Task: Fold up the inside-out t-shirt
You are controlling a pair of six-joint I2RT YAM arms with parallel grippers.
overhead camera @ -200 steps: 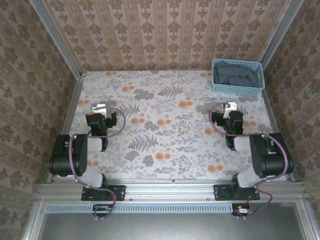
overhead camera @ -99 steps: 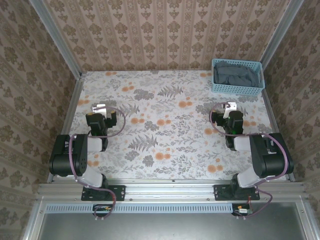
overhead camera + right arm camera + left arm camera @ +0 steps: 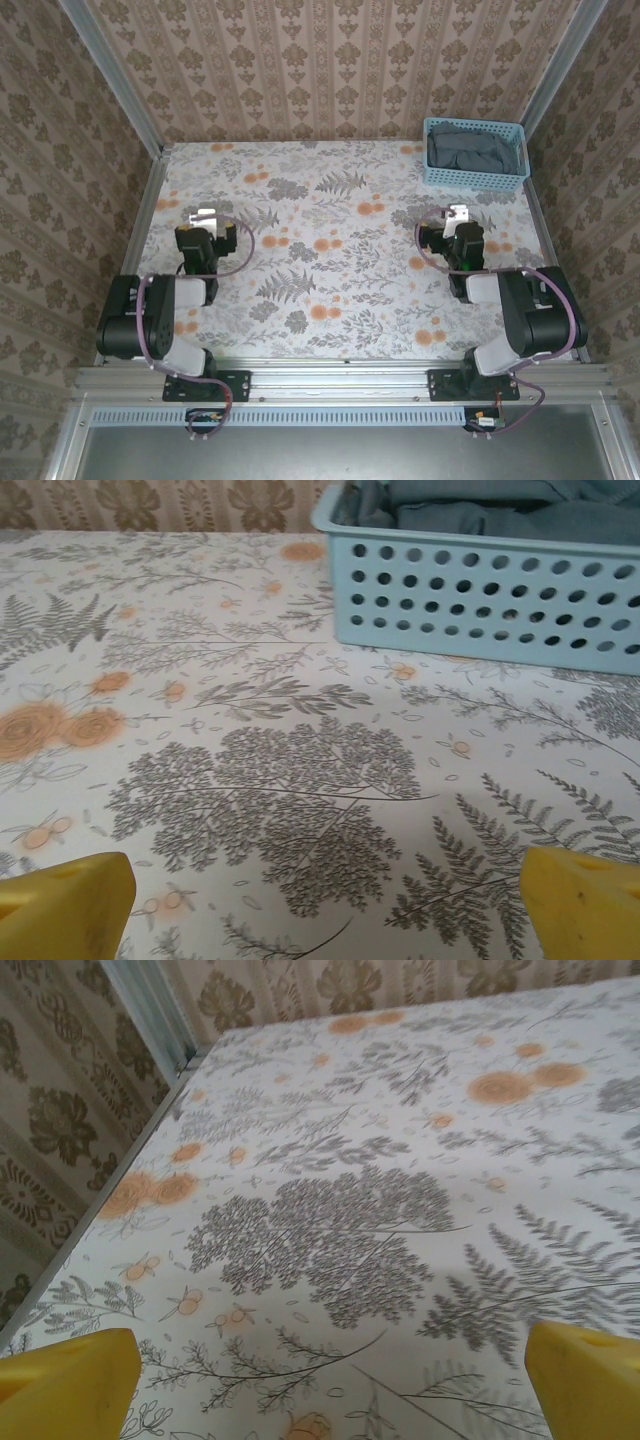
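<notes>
From above, the bench (image 3: 330,230) has a cloth with grey ferns and orange flowers, and patterned walls stand on three sides of it. The light blue basket (image 3: 476,181) stands in the far right corner of the bench. The inside-out t-shirt (image 3: 466,150) lies crumpled inside this basket as a dark grey heap, and it takes nearly the whole inside. The left arm is folded at the near left, and the left tool (image 3: 203,216) hangs over the left part of the bench, pointing to the far side. The right arm is folded at the near right. The right tool (image 3: 458,213) is over the right part of the bench, on the near side of the basket and apart from it. How far each tool is open is hard to read from this height.

In the left wrist view, the two yellow fingers (image 3: 68,1384) of the left tool (image 3: 325,1385) sit in the two lower corners, wide apart. Between them is bare flowered bench (image 3: 330,1210); the tool holds nothing.

In the right wrist view, the right tool (image 3: 325,905) is also spread wide, with one yellow finger (image 3: 66,904) in each lower corner and nothing between them. The perforated basket (image 3: 480,600) stands ahead on the bench (image 3: 270,780), at the upper right, with folds of the grey t-shirt (image 3: 500,505) rising over its rim.
</notes>
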